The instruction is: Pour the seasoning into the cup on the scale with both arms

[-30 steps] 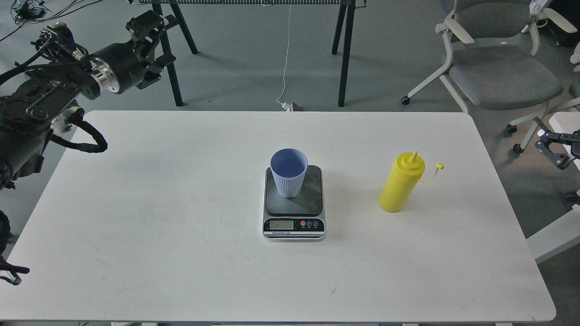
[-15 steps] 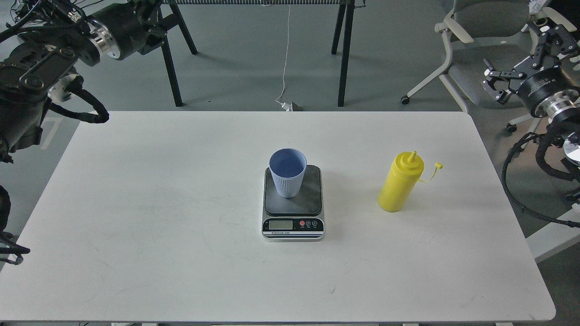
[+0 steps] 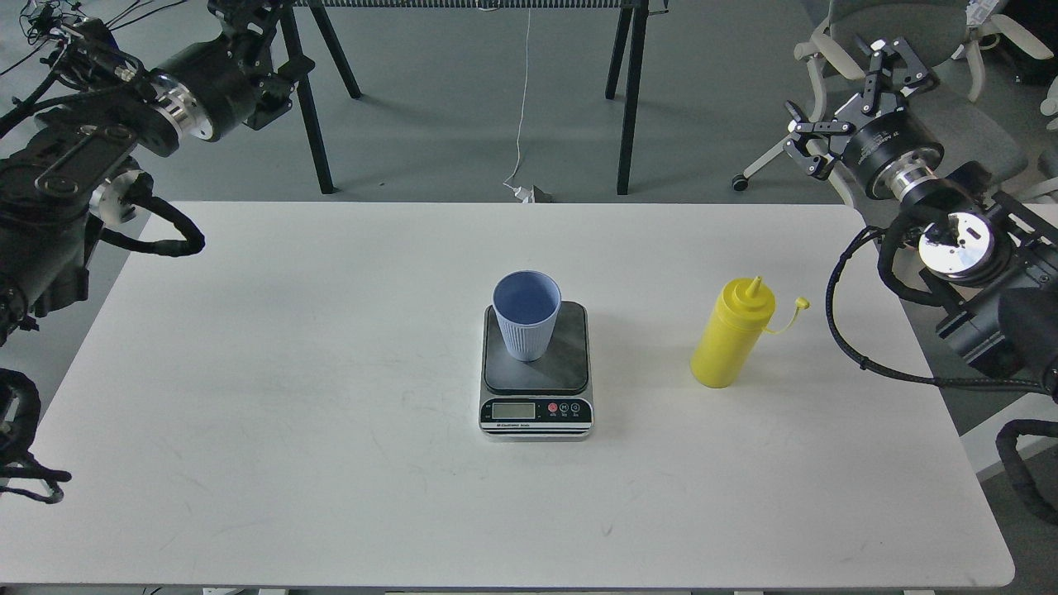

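Big white table [image 3: 248, 397] fills the view, and both black arms hang off its far corners. The right arm [image 3: 967, 248] reaches up beside the grey chair [image 3: 926, 132], its gripper [image 3: 847, 91] spread wide, fingers well apart, holding nothing. The left gripper [image 3: 248, 33] sits dark near the top edge; I cannot tell how its fingers stand. Mid-table lies the scale [image 3: 536, 409], the light blue cup [image 3: 526, 318] upright on its platform. Well to its right on the table stands the yellow seasoning bottle [image 3: 731, 343], untouched, cap dangling.
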Tool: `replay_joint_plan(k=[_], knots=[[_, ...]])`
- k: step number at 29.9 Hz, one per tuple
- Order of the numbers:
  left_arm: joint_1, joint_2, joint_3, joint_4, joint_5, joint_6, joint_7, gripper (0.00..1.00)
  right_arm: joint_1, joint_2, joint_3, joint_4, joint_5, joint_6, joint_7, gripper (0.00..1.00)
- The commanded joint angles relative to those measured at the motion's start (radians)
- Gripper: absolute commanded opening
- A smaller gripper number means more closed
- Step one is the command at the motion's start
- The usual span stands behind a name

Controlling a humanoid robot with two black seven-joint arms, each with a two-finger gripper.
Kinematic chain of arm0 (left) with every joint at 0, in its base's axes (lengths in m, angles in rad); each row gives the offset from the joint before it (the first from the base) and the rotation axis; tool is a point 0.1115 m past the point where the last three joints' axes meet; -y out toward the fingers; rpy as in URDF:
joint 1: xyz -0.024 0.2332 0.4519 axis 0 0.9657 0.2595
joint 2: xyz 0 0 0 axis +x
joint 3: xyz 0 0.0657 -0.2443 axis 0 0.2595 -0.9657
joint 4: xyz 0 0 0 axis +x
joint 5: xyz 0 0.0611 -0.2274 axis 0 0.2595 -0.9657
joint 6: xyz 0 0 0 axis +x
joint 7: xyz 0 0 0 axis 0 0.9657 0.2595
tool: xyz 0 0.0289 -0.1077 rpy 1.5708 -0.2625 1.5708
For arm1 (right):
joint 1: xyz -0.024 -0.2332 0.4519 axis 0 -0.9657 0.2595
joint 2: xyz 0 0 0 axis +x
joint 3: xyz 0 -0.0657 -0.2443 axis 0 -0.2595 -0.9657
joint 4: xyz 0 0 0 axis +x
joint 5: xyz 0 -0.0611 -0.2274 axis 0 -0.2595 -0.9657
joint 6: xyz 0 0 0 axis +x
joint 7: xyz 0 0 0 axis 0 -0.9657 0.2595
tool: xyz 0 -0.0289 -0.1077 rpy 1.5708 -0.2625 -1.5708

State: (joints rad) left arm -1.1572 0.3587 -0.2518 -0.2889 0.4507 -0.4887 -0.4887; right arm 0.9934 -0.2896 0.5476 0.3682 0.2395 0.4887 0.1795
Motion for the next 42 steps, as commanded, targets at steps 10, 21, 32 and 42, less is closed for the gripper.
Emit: replay_joint_plan(k=[10, 21, 32, 42], knots=[[-0.015, -0.086, -0.078, 0.143, -0.108, 0.0, 0.0, 0.99, -0.001, 0.09, 0.006, -0.008, 0.0, 0.0, 0.008, 0.97], [-0.012, -0.081, -0.07, 0.143, -0.132, 0.0, 0.0, 0.99, -0.013, 0.092, 0.005, -0.028, 0.001, 0.0, 0.011, 0.98], [0.085, -0.043, -0.073, 0.143, -0.162, 0.0, 0.0, 0.99, -0.009, 0.081, 0.002, -0.028, 0.0, 0.0, 0.011, 0.98], [0.139, -0.014, -0.073, 0.143, -0.176, 0.0, 0.0, 0.99, -0.009, 0.047, -0.001, -0.026, 0.0, 0.0, 0.009, 0.98]])
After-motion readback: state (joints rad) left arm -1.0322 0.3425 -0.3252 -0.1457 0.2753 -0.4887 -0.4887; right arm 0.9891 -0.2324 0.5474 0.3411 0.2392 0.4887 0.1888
